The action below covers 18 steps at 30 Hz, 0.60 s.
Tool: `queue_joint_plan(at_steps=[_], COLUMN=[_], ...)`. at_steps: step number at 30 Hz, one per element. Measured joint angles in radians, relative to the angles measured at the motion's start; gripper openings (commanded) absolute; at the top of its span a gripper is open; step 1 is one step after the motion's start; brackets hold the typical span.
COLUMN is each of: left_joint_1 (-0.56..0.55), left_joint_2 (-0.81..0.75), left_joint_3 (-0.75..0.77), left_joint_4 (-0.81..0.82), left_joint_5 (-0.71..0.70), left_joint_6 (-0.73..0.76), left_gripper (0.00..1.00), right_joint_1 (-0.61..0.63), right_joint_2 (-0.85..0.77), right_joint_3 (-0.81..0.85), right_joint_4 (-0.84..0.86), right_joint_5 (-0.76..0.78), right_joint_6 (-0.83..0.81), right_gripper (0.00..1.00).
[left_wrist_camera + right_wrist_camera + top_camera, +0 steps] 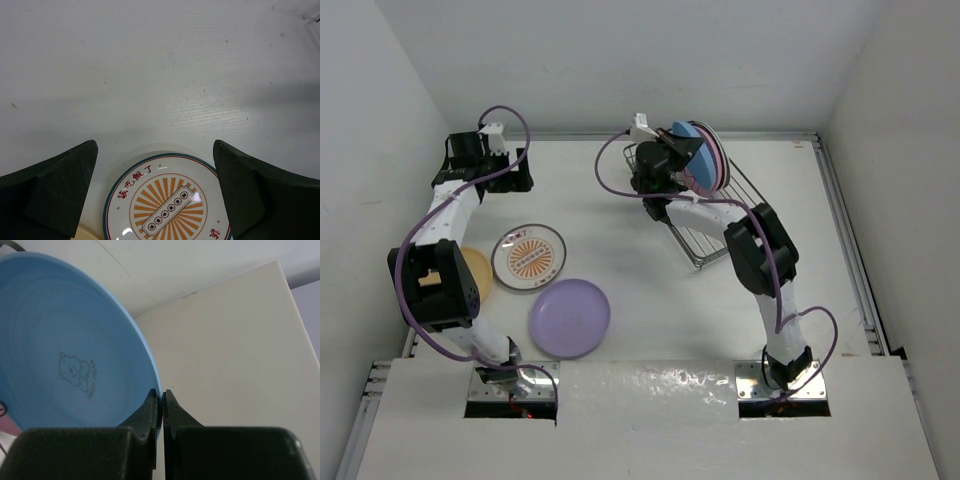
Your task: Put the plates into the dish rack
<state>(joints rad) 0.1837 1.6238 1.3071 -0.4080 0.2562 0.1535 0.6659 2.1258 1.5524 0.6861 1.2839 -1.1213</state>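
At centre left, your yellow-orange plate (475,268) lies on the bench (620,230), partly under the left arm. Your left pincer (155,147) hangs wide open and empty, over bare bench just past the sunburst plate (167,200). The purple plate (570,317) lies lower right of that. At upper centre, your right pincer (161,399) is clamped, apparently on the rim of the blue plate (70,350), which stands upright at the dish rack's (705,240) far end.

Three plates lie left of the single dish rack (705,245): yellow-orange (480,270), sunburst (528,256), purple (569,317); at least two, blue (685,140) and pink (705,175), stand in it.
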Motion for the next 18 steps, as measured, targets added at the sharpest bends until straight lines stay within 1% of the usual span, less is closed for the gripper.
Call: queue_joint_plan(at_steps=[9, 18], left_joint_1=[0.000, 0.000], left_joint_2=[0.000, 0.000], left_joint_3=[-0.009, -0.017], left_joint_4=[0.000, 0.000], left_joint_5=[0.009, 0.010], left_joint_6=[0.000, 0.000], left_gripper=[0.97, 0.97], right_joint_1=[0.000, -0.003], right_joint_2=[0.087, 0.097], right_joint_3=[0.000, 0.021], right_joint_4=[0.031, -0.148], right_joint_5=[0.006, -0.013], right_joint_6=[-0.003, 0.186], right_gripper=[0.00, 0.00])
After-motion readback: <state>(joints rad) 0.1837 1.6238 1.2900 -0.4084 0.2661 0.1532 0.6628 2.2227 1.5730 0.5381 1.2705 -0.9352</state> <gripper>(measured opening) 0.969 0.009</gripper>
